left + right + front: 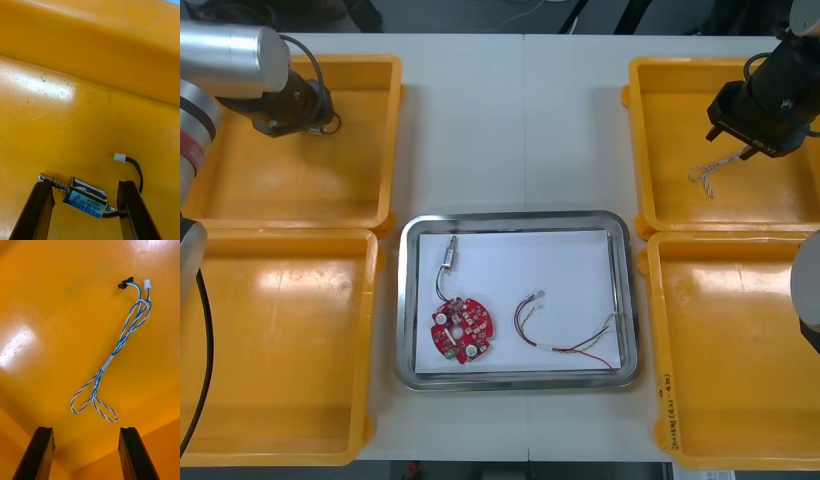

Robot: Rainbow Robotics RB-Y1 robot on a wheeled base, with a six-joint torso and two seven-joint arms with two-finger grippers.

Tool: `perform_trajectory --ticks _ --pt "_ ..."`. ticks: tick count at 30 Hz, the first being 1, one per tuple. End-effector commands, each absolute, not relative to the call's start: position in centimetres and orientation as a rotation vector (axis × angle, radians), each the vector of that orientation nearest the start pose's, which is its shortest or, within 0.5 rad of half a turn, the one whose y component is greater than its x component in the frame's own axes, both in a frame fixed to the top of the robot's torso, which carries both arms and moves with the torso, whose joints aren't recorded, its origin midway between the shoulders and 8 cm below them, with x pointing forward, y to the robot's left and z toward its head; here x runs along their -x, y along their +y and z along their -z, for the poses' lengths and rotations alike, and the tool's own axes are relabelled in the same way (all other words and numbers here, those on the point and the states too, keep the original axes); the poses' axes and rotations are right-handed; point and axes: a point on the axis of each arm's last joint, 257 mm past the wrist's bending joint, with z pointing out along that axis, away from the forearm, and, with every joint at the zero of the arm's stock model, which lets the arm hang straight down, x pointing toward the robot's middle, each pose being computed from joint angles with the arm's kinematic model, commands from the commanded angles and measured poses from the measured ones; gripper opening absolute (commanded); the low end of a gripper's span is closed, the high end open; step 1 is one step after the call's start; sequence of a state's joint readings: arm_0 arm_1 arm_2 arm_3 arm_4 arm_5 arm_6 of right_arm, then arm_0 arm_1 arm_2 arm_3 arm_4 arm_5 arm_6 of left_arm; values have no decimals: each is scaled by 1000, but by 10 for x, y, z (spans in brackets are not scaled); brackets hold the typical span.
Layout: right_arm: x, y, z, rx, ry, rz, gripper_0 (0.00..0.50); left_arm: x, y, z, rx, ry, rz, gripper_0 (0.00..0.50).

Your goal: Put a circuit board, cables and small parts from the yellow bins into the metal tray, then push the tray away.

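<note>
While right tool (86, 431) hovers, twisted cable (108, 362) lies looped, seemingly untouched.

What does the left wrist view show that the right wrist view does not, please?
Left wrist view: a small metal part with a black cable, lying between the left pincer's open fingers. Right wrist view: a twisted blue and white cable lying beyond the open right pincer. Shared: open black fingers over a yellow bin floor, the left bin and the right bin.
</note>
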State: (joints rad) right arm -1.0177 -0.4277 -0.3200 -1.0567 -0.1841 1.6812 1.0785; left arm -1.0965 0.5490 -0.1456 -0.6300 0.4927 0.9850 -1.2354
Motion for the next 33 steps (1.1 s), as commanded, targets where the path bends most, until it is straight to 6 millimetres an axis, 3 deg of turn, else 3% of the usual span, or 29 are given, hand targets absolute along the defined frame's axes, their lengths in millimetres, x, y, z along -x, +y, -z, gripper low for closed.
perform_trajectory --ticks 1,17,22,23,24,25,26,27,33 --pt "-611 -357 99 -907 2455 -182 500 -703 319 134 278 2312 33 500" --pt "-639 -389 97 -970 2365 -138 500 -698 327 158 244 2324 -25 500" --pt "-644 -390 100 -1087 2316 -178 500 -695 331 164 232 2338 -47 500" --pt "-644 -390 101 -1101 2311 -182 500 -695 331 165 231 2340 -49 475" --pt "-644 -389 101 -1125 2303 -190 500 -694 331 165 230 2345 -51 373" --pt "-644 -389 103 -1147 2297 -193 500 -694 332 166 228 2346 -54 208" --pt "-645 -388 105 -1157 2295 -198 500 -694 332 166 226 2346 -55 79" --pt "-645 -388 106 -1179 2287 -206 500 -694 332 166 225 2347 -53 0" --pt "-644 -389 124 -1242 2281 -206 500 -692 332 167 229 2354 -51 0"
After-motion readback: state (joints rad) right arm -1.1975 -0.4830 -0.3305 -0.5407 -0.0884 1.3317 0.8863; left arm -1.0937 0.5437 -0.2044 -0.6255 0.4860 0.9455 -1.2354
